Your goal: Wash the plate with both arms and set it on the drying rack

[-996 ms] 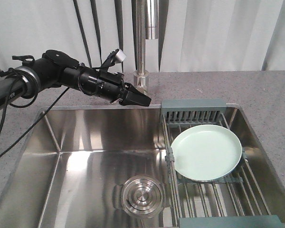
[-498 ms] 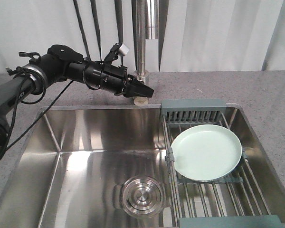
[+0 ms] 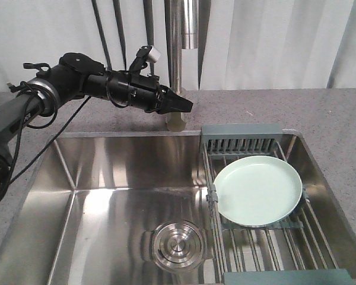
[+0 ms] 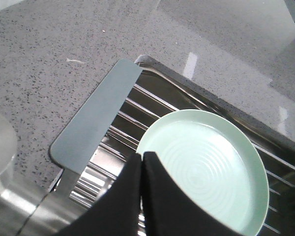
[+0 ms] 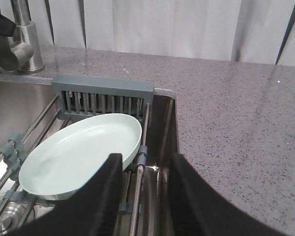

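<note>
The plate point(image 3: 258, 190) is lying flat on the drying rack point(image 3: 243, 145) at lower right; the left gripper point(image 3: 181, 105), jaws pressed together, is hovering upper left, while the right gripper point(image 5: 142, 189) (jaws partly open) is sitting nearer.

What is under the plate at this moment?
The plate lies on the steel rods of the drying rack, which spans the sink. The rods directly beneath it, and the basin below them, are covered.

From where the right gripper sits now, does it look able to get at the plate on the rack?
Probably yes: the right gripper is open just beside the plate, whose near rim on the drying rack is uncovered.
</note>
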